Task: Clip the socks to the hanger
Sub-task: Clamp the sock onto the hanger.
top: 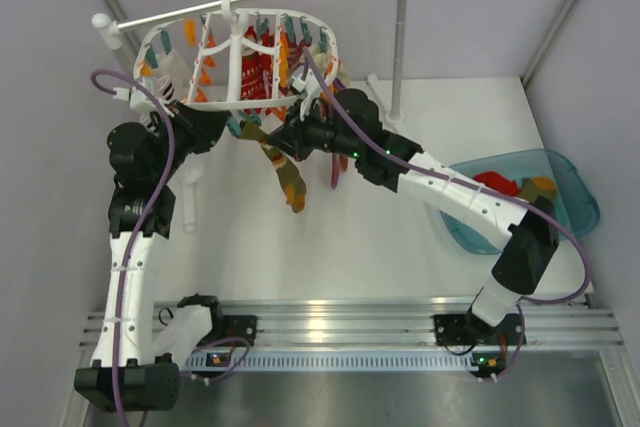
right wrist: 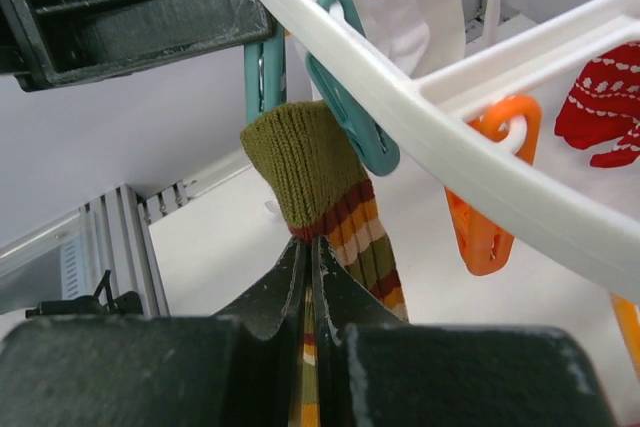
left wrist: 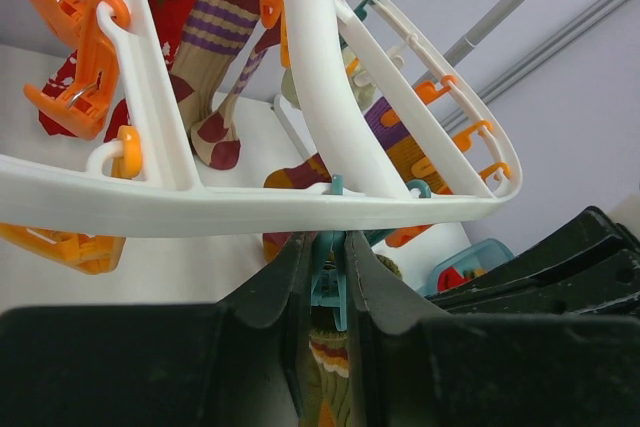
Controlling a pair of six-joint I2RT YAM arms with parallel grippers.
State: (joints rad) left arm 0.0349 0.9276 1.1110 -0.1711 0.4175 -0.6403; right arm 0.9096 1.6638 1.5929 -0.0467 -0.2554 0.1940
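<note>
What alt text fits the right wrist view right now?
The right claw pinches a striped sock just below its olive-green cuff, holding the cuff up against a teal clip that hangs from the white hanger rim. An orange clip hangs empty to the right.

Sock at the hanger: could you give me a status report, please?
Left gripper shut on teal clip. Right gripper shut on sock, cuff at that clip. Second teal clip beside cuff.

A white bench (top: 400,257) carried a teal tub (top: 578,179) at its right and a white stand (top: 399,47) at the back.
</note>
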